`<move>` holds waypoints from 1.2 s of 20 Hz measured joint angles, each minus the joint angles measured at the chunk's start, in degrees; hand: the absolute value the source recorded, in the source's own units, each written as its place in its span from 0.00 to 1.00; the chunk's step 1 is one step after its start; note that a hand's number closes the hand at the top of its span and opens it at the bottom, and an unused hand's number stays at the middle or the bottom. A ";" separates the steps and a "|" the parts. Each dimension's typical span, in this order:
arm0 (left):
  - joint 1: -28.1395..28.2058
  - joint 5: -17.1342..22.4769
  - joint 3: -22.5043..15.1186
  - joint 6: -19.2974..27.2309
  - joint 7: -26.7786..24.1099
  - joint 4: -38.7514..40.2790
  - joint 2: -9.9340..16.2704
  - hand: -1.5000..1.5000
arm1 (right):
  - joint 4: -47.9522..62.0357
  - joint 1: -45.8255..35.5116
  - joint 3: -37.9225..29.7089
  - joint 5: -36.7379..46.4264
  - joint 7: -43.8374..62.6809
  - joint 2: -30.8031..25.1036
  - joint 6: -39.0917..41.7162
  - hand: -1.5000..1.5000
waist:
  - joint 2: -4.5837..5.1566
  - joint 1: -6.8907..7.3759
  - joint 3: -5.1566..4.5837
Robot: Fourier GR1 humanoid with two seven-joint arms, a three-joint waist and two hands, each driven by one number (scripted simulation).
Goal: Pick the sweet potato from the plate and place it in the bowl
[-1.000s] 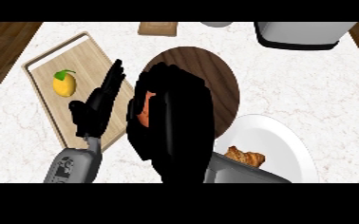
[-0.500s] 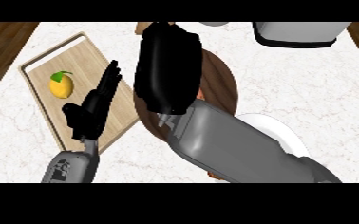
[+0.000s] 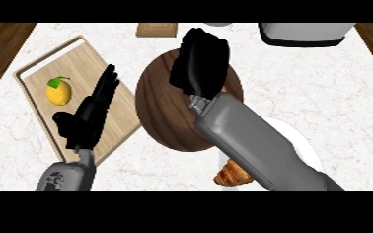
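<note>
Right hand (image 3: 199, 64) is over the wooden bowl (image 3: 162, 113), fingers curled; sweet potato is hidden, so its position and axis can't be told. Left hand (image 3: 87, 116) rests open over the cutting board (image 3: 44, 69), beside the lemon (image 3: 59, 90).

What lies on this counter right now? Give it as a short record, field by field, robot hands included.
left robot hand: open, fingers straight, over the wooden cutting board
right robot hand: over the far part of the brown round dish; grip cannot be told
sweet potato: not in sight
yellow fruit: on the cutting board, left of the left robot hand
croissant: near edge of the white plate, partly under the right forearm
grey-white appliance: far right
</note>
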 measured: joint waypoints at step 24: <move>-0.53 -0.53 1.30 0.03 -1.21 1.76 -0.95 0.50 | -9.71 16.81 -9.94 -15.79 -20.51 1.05 -18.36 0.00 | -0.09 -0.69 0.03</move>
